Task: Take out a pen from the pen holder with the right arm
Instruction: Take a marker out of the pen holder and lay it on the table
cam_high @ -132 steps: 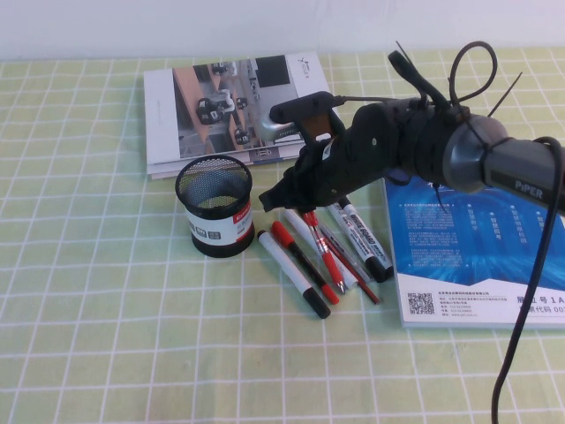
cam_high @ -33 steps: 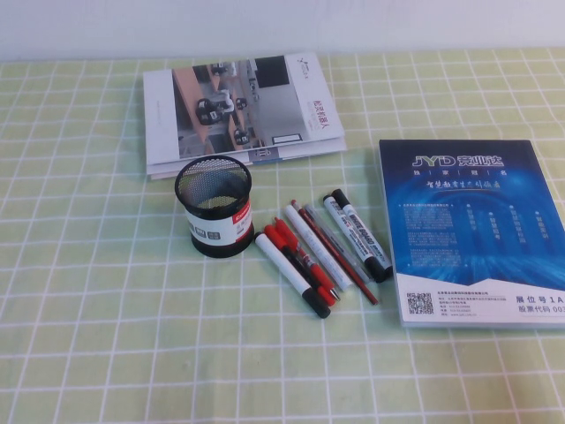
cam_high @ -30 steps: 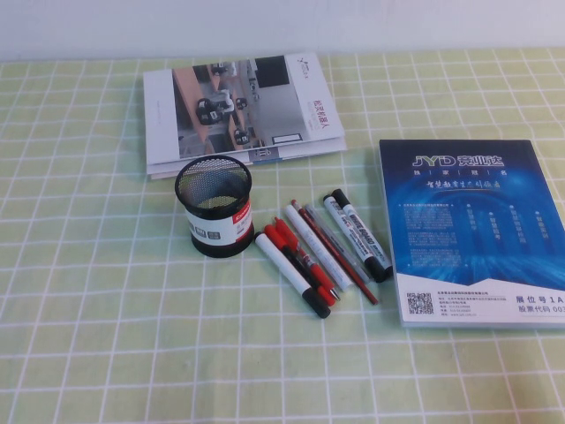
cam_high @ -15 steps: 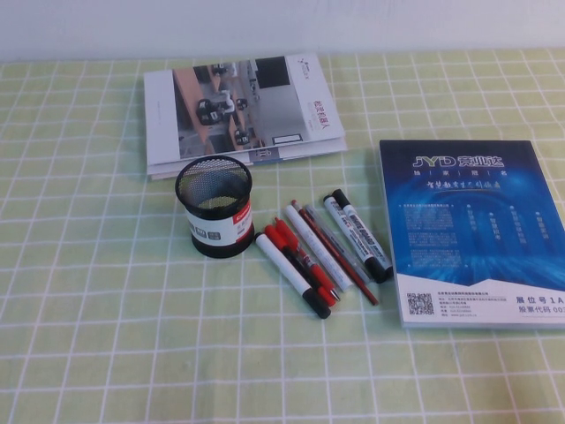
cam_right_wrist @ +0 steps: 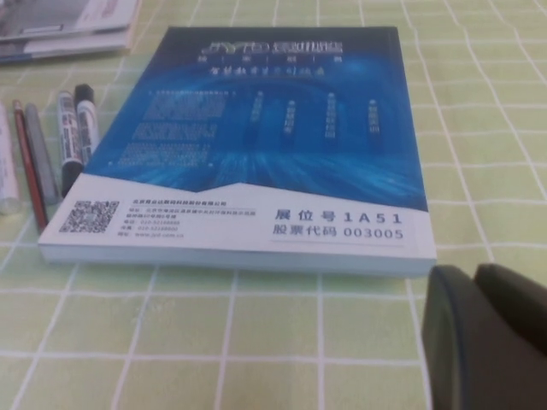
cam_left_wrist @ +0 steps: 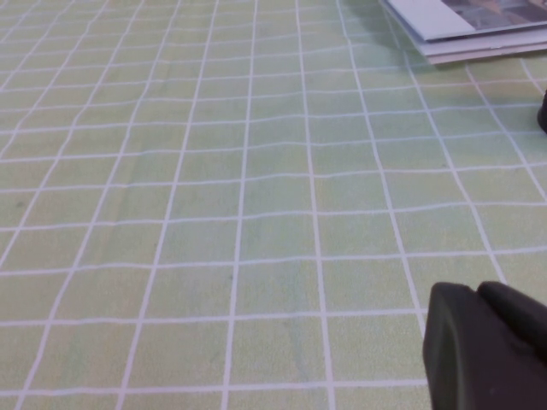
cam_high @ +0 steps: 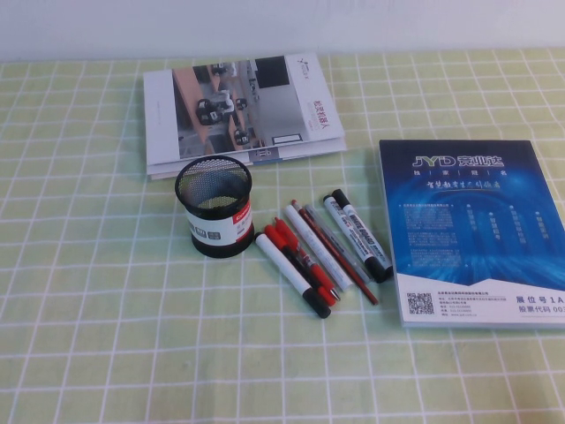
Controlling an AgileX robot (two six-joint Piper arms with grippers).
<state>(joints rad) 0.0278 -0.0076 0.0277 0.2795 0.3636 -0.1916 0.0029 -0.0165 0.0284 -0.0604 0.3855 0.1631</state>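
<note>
Right hand (cam_right_wrist: 477, 275) low over the table (cam_high: 88, 336) on the robot's side, just off the near corner of the blue booklet (cam_high: 477, 230); fingers pressed together, nothing between them. Left hand (cam_left_wrist: 479, 290) parked over bare cloth well to the left, its dark fingers meeting with no gap showing, also empty. Outward from the right hand: booklet first, then the pens (cam_high: 316, 246), a fan of them lying flat between booklet and holder (cam_high: 214, 206), the nearest one's end just beside the holder's base. Holder upright, and no pen stands up out of it in the high view. Brochure (cam_high: 238, 110) behind it at the far side. Change: a few seconds ago the right arm reached across the pens with its hand down among them; now that arm is gone from the high view and the pens lie alone. Over the last second nothing on the table has shifted. Reading: the pen is out and released, arm pulled back, so the task looks finished, with nothing left but to stay clear.
</note>
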